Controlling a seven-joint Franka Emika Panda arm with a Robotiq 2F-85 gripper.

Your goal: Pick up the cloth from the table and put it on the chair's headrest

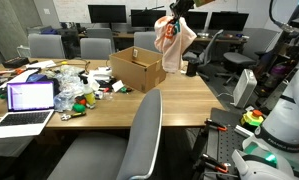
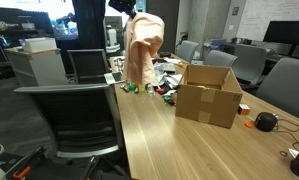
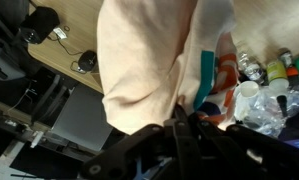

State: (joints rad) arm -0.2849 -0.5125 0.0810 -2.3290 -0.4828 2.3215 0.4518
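While cloth hangs mid-air, status:
gripper: clamped on cloth's top, fabric bunched between the fingers
cloth position: off the worktop, dangling over it near cardboard box
handling: light, floppy, will swing and drape; pinch a bunched edge, 1 grip point is enough
headrest: bare, well apart from cloth
text/labels: none readable

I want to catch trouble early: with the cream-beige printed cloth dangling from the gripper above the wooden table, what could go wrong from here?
1. The cream-beige printed cloth hangs long below the gripper, close to the open cardboard box; its hem might snag the box in transit.
2. The rounded headrest of the large grey fabric chair could let floppy fabric slide off unless it is draped evenly.
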